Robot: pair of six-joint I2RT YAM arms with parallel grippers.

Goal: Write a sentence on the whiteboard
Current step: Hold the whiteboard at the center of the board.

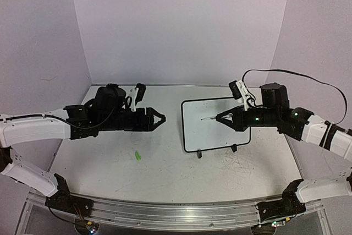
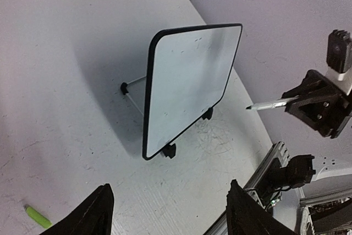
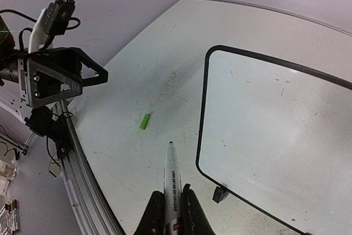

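Right tool (image 1: pixel 221 118) is clenching a marker (image 3: pixel 172 171), tip apart from the whiteboard (image 1: pixel 203 136) ahead; left tool (image 1: pixel 160 118) is standing released, green cap (image 1: pixel 137 156) lying near it

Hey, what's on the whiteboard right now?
Only faint grey specks on the whiteboard; no writing. In the overhead view the right gripper and its marker cover its right side.
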